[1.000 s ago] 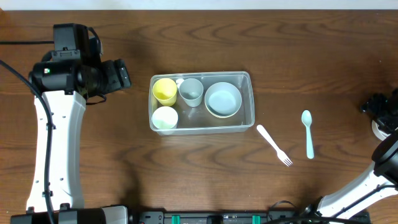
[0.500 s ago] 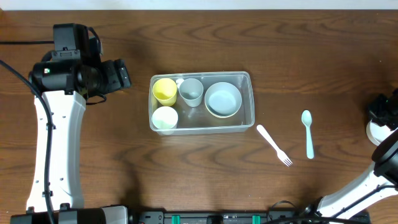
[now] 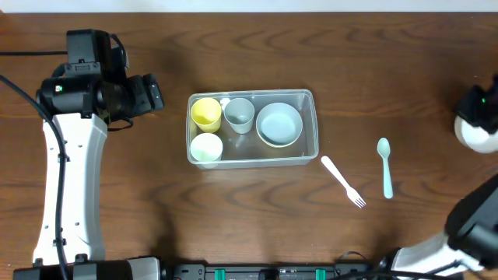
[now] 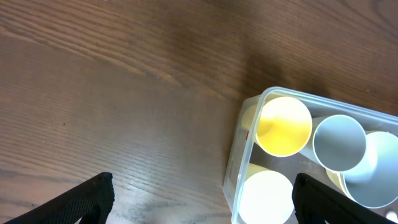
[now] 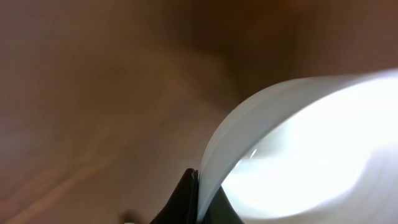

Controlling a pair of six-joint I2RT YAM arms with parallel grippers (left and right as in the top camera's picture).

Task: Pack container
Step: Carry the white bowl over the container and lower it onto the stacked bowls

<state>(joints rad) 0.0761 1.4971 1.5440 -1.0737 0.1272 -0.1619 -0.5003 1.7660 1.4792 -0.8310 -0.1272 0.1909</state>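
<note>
The clear container sits mid-table and holds a yellow cup, a grey cup, a pale bowl and a white cup. At the far right edge, my right gripper is shut on the rim of a white bowl. The right wrist view shows that rim pinched between the black fingers of the right gripper, with the white bowl filling the right side. My left gripper is open, left of the container, with nothing in it.
A white fork and a pale blue spoon lie on the wood to the right of the container. The left arm runs along the left side of the table.
The right gripper has closed on the white bowl's rim, and the bowl has shifted toward the table's far side. The left arm has not moved.
</note>
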